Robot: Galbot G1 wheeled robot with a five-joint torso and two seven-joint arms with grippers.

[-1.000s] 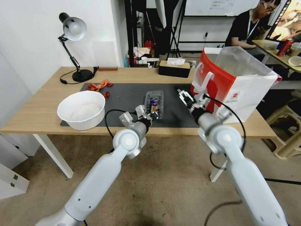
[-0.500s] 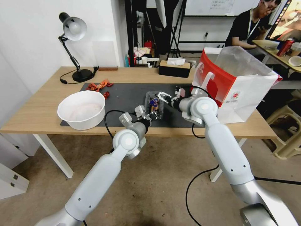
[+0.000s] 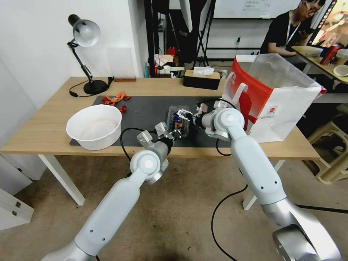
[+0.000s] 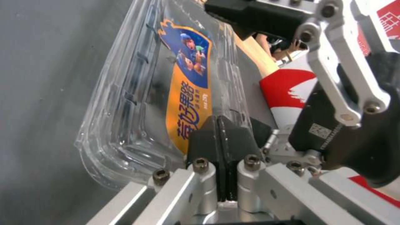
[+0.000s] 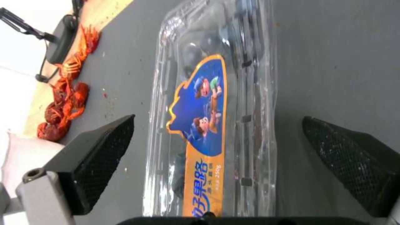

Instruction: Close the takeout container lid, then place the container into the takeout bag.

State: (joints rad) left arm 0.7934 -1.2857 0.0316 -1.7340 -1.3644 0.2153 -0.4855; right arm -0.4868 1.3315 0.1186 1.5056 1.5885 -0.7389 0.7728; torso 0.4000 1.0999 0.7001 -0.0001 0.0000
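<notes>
Takeout container (image 5: 212, 125) between spread right claw (image 5: 217, 162) pads (untouched).

Clear takeout container (image 3: 178, 119), orange-blue label; red-white takeout bag (image 3: 275, 105).

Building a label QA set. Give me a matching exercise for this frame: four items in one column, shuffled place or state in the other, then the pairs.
Column 1
1. left gripper
2. right gripper
3. white bowl
4. takeout bag

Column 2
A. fingers spread open, one on each side of the takeout container
B. standing upright at the table's right end
C. fingers pressed together at the container's near end
D. on the left edge of the dark mat

Pairs: 1-C, 2-A, 3-D, 4-B
</notes>
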